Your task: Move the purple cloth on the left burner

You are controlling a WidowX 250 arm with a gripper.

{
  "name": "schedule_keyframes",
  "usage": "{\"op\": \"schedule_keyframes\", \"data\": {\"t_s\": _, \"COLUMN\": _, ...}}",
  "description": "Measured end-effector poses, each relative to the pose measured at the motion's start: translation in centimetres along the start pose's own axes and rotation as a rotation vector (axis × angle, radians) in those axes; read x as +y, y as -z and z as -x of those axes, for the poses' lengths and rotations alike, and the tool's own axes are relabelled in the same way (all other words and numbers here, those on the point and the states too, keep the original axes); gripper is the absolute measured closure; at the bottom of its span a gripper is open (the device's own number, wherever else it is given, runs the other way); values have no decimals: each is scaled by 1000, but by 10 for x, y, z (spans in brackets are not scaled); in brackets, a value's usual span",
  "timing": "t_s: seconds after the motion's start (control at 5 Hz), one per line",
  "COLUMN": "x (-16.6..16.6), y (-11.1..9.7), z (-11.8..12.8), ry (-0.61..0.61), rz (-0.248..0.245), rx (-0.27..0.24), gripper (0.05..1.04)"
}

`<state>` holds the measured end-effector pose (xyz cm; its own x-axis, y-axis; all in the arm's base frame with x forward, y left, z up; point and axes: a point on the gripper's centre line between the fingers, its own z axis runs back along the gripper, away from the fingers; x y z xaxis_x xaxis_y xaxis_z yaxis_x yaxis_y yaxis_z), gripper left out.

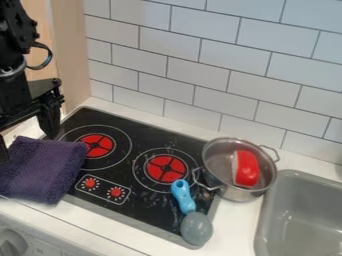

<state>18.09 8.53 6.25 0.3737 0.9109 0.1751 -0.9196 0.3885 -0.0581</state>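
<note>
Purple cloth lies lengthwise from upper right to lower left.

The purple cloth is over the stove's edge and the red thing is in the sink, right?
Not quite: the red thing sits in the metal pot, not the sink, as the camera view shows. The purple cloth part is right.
</note>
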Motion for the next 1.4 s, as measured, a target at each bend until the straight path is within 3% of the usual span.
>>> {"op": "schedule_keyframes", "data": {"t_s": 0.6, "x": 2, "y": 29, "z": -8, "ry": -19, "rz": -107, "rx": 47, "gripper": 84}}
{"op": "schedule_keyframes", "data": {"t_s": 1.4, "x": -13, "y": 58, "z": -16, "ry": -36, "rz": -134, "rx": 100, "gripper": 84}}
